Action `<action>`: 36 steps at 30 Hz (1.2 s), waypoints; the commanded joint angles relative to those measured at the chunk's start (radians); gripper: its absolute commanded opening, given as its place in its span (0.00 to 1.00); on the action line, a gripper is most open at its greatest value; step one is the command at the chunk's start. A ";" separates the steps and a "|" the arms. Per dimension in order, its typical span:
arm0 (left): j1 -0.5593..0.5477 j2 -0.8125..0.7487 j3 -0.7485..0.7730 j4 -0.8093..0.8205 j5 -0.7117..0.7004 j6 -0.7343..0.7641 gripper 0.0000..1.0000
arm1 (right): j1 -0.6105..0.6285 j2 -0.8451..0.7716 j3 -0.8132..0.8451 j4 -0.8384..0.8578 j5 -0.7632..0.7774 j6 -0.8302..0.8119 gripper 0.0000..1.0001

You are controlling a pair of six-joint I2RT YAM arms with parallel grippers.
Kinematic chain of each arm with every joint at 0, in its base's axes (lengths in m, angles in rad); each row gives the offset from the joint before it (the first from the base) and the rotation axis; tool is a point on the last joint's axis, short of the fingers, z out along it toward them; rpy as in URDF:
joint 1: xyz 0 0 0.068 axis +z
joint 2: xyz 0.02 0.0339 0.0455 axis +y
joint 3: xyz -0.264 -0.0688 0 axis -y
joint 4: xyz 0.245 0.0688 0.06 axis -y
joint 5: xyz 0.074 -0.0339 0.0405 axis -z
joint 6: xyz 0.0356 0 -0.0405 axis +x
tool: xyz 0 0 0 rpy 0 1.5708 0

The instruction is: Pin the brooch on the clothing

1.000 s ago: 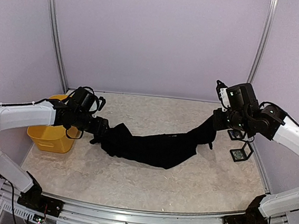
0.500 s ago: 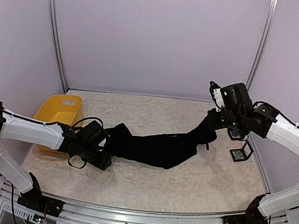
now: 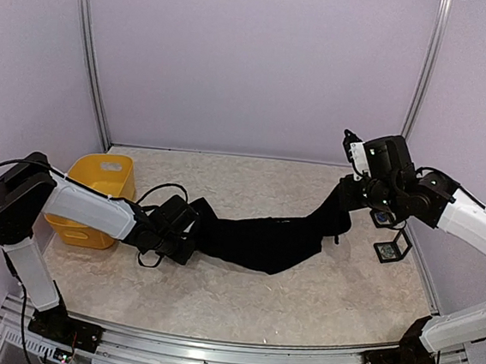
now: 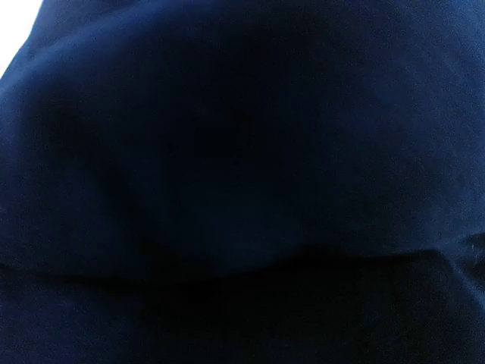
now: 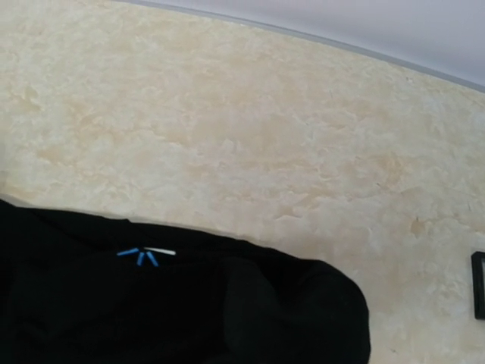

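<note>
The clothing (image 3: 263, 240) is a black shirt stretched in a sagging band across the table. Its right end rises off the table to my right gripper (image 3: 347, 205), which is shut on it. My left gripper (image 3: 188, 237) lies low at the table, pressed into the shirt's bunched left end. Dark fabric (image 4: 242, 152) fills the left wrist view, so its fingers are hidden. In the right wrist view the shirt (image 5: 189, 311) lies along the bottom with a small light-blue mark (image 5: 144, 254) near its edge. The brooch is not visible in any view.
A yellow bin (image 3: 96, 189) stands at the left behind my left arm. Two small black stands (image 3: 389, 248) sit by the right wall, under my right arm. Purple walls close in the back and both sides.
My left arm dropped from a raised pose down to the table, then pushed right into the shirt's left end. The right arm barely moved.
</note>
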 commanded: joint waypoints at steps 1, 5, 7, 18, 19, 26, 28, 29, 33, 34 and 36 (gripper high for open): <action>-0.005 0.026 0.054 -0.025 -0.001 0.033 0.00 | -0.012 -0.016 0.009 0.011 -0.009 -0.003 0.00; -0.009 -0.087 0.077 -0.153 0.047 0.030 0.00 | -0.026 -0.041 0.098 -0.060 -0.035 -0.004 0.00; -0.009 -0.195 0.101 -0.250 0.078 0.030 0.00 | -0.028 -0.075 0.180 -0.113 -0.002 -0.020 0.00; -0.010 -0.709 0.443 -0.640 0.217 0.066 0.00 | -0.028 -0.242 0.548 -0.304 0.097 -0.102 0.00; -0.010 -0.721 0.457 -0.641 0.207 0.075 0.00 | -0.029 -0.241 0.567 -0.310 0.103 -0.107 0.00; 0.089 -0.750 0.506 -0.633 0.095 0.107 0.00 | -0.028 -0.210 0.640 -0.314 0.153 -0.149 0.00; 0.147 -0.751 0.495 -0.618 0.089 0.111 0.00 | -0.028 -0.197 0.616 -0.302 0.181 -0.163 0.00; 0.177 -0.748 0.484 -0.607 0.092 0.116 0.00 | -0.029 -0.188 0.586 -0.286 0.191 -0.174 0.00; 0.328 -0.696 0.471 -0.511 0.131 0.180 0.00 | -0.043 -0.111 0.511 -0.131 0.181 -0.265 0.00; 0.364 -0.658 0.496 -0.485 0.140 0.196 0.00 | -0.063 -0.069 0.517 -0.086 0.170 -0.298 0.00; 0.437 -0.552 0.586 -0.429 0.167 0.208 0.00 | -0.123 0.043 0.561 0.000 0.115 -0.331 0.00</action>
